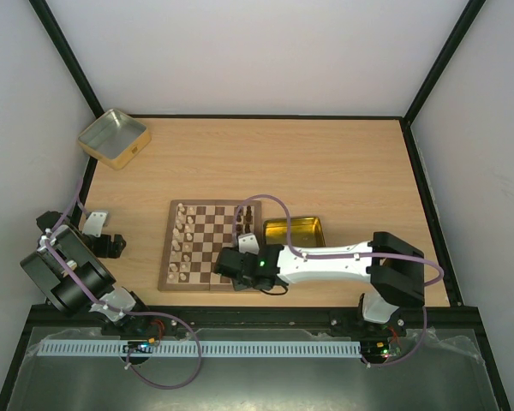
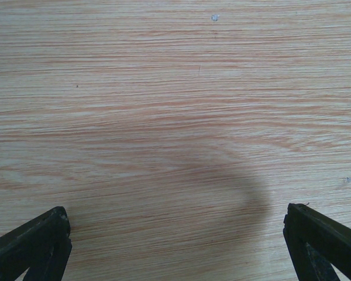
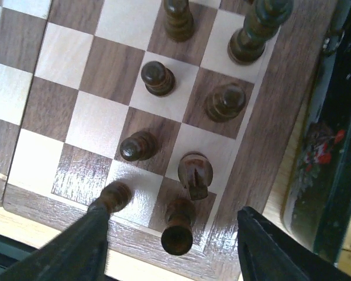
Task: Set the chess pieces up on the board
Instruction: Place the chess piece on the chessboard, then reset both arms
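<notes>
My right gripper (image 3: 172,219) hung over the board (image 1: 214,248) at its 5 o'clock corner. Its fingers stood apart, a dark piece (image 3: 178,227) on the corner square between them, touched by neither as far as I could see. That piece looked tilted, though the steep view may have caused that. A dark pawn (image 3: 112,196) sat at its 10 o'clock, right against my left-hand fingertip (image 3: 99,213). The pale pieces (image 1: 182,244) lined the board's 9 o'clock edge and the other dark pieces (image 1: 247,214) its 3 o'clock edge.

I judged the step to be leaving the corner piece on its square. To do it well I needed to rise straight up towards 12 o'clock. Any sideways drift risked knocking the pawn.

My left gripper (image 2: 178,246) was wide open over bare table (image 2: 175,88), holding nothing, well off at the board's 9 o'clock.
</notes>
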Action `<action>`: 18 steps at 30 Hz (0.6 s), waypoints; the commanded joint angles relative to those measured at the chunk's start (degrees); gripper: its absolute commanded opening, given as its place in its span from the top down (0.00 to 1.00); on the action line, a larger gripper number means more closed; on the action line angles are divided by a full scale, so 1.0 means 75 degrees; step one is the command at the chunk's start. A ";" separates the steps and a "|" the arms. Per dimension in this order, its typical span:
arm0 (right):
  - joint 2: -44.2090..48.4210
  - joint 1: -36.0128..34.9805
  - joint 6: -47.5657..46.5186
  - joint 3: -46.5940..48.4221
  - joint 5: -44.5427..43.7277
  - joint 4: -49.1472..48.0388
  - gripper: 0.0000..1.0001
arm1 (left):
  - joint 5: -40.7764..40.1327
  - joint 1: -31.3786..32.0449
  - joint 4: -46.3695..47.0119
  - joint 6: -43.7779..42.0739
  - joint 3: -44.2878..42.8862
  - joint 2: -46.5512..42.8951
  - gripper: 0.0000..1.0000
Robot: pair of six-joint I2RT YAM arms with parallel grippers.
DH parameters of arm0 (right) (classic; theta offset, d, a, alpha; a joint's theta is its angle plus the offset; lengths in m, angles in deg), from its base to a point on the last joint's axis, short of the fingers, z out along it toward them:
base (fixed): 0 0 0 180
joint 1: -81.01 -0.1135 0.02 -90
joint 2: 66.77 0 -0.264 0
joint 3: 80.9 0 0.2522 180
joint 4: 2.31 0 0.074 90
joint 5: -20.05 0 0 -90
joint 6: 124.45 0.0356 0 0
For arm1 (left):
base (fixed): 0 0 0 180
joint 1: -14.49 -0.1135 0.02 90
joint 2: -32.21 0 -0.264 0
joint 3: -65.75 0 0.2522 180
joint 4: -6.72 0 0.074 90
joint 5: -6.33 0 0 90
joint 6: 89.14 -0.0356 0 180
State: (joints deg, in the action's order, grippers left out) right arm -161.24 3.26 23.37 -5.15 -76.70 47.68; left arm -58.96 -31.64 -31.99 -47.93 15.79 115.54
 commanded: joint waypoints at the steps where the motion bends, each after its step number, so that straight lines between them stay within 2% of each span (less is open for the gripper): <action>1: 0.0426 -0.0056 0.0036 0.0258 -0.0449 0.0424 0.41 | -0.0482 0.0049 -0.0885 0.0226 0.0435 0.0398 0.01; 7: 0.1017 -0.0040 0.0141 0.0297 -0.0960 0.0790 0.34 | -0.0588 0.0043 -0.0900 0.0212 0.0434 0.0327 0.01; 13: 0.1601 -0.0022 0.0248 0.0370 -0.1496 0.1211 0.34 | -0.0658 -0.0017 -0.1192 0.0164 0.0243 -0.0185 0.01; 18: 0.2480 0.0100 0.0371 0.0015 -0.1895 0.1310 0.34 | -0.0664 -0.0023 -0.1858 0.0043 -0.0089 -0.1072 0.01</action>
State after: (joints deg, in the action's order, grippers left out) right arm -148.13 3.39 24.37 -3.88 -85.42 54.24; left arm -62.15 -31.56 -36.67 -47.69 15.92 111.91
